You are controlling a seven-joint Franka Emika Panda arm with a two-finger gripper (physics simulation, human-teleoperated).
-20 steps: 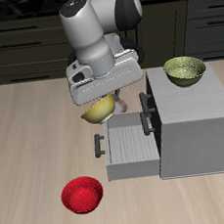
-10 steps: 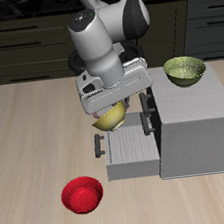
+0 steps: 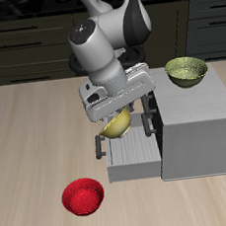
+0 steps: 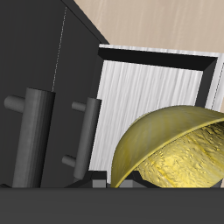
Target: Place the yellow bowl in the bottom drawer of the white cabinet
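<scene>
Pale wood-grain tabletop (image 3: 29, 144) runs under everything, with dark cupboard fronts (image 3: 17, 41) along the far wall. Above the open bottom drawer (image 3: 130, 155) hangs the yellow bowl (image 3: 115, 123), tilted on its side — in the wrist view its speckled inside (image 4: 179, 156) faces the camera with the drawer's ribbed pale floor (image 4: 149, 96) behind it. The gripper (image 3: 111, 107) is clamped on the bowl's rim, though the fingers themselves are hidden behind the bowl and the wrist housing. The drawer stands pulled out from the white cabinet (image 3: 194, 126), its dark bar handle (image 3: 98, 146) at the outer end. Two small dark handles (image 4: 35, 131) on the upper drawer fronts show beside the bowl in the wrist view. Three bowls can be counted: the yellow one held, an olive-yellow bowl (image 3: 186, 71) on the cabinet's flat top, and a red bowl (image 3: 82, 197) on the table near the front edge — well apart from the drawer. No writing or label can be read anywhere.
</scene>
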